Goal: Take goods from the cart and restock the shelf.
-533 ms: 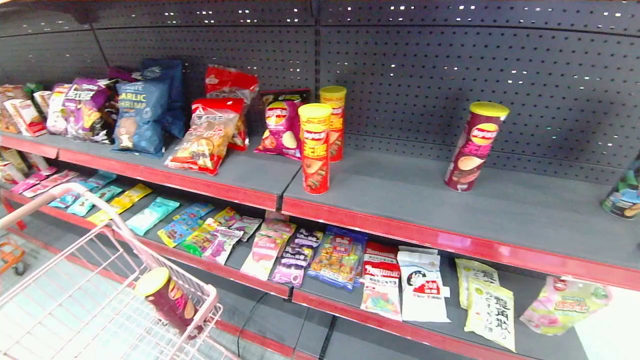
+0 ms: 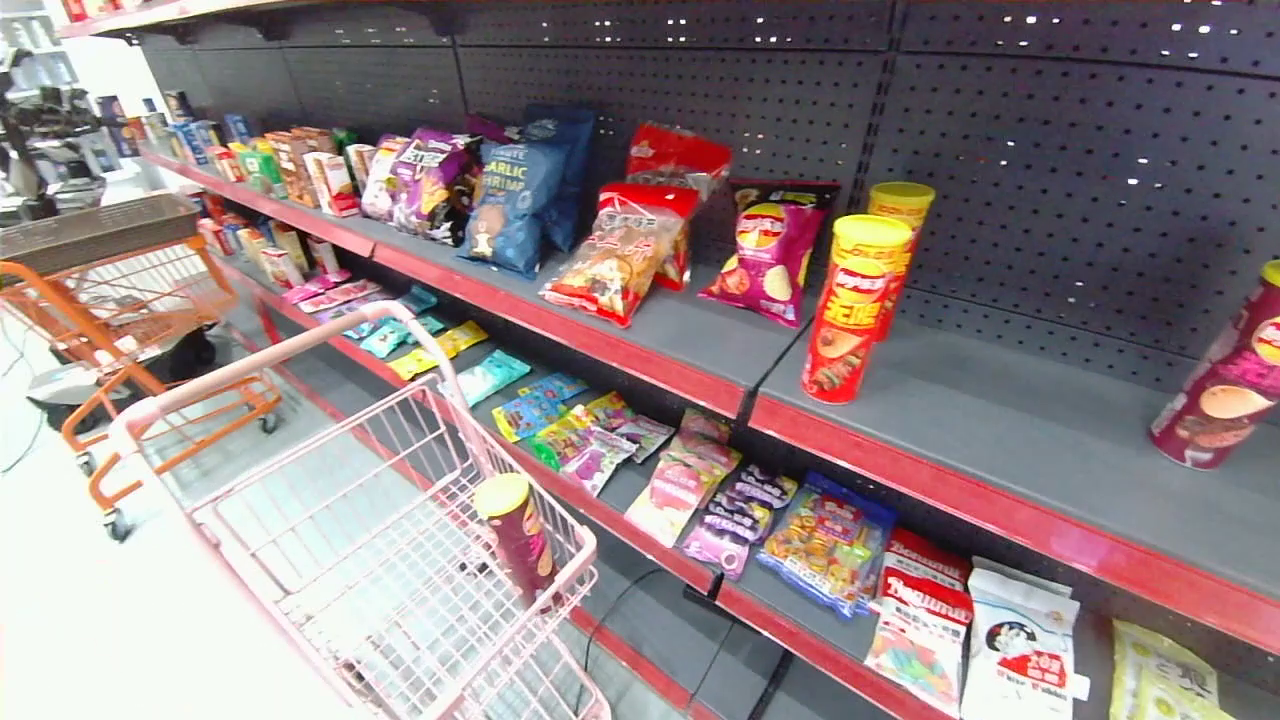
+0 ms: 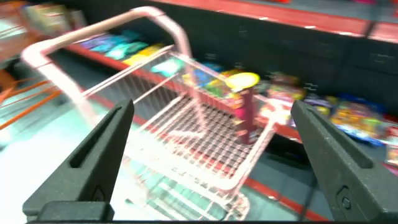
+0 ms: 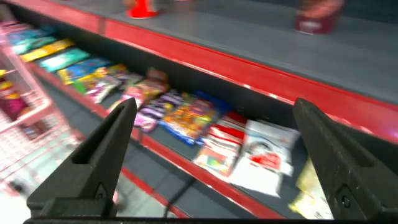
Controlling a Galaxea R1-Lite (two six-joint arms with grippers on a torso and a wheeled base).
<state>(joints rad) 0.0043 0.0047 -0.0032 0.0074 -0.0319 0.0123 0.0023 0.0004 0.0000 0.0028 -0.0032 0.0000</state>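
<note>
**Item under task.** The chip can (image 2: pixel 520 545) stood inside the cart (image 2: pixel 285 352), in the basket corner nearest the shelf (image 2: pixel 1000 425), against the wire wall. Its yellow lid faced up. Its long axis ran close to vertical, with a slight lean.

**Claws.** The left claw (image 3: pixel 214 168) was released, fingers spread wide with nothing between them. It hung short of the cart's front end, away from the handle. The chip can (image 3: pixel 245 109) lay ahead of it and lower, at the far corner of the cart and framed between the two fingers. The right claw (image 4: pixel 211 168) was likewise released and empty. It was off the cart's shelf side and faced the packets (image 4: pixel 186 118) ranged under the shelf, with the cart at the margin of its view.

**Assessment.** The left arm was judged the nearer and better aligned. With the can near upright, the coming approach would need to go forward and down, closing across the can's width just under the lid. The wire wall behind it leaves little room on that side.

**Surroundings.** Beyond the cart's can corner and higher, the shelf carried two red cans (image 2: pixel 855 300) and a matching can (image 2: pixel 1215 390), with bare board between them. This was judged a likely place to set the can down. Snack bags (image 2: pixel 520 190) stood on the shelf above the cart's middle. An orange cart (image 2: pixel 150 320) stood past the handle end.
</note>
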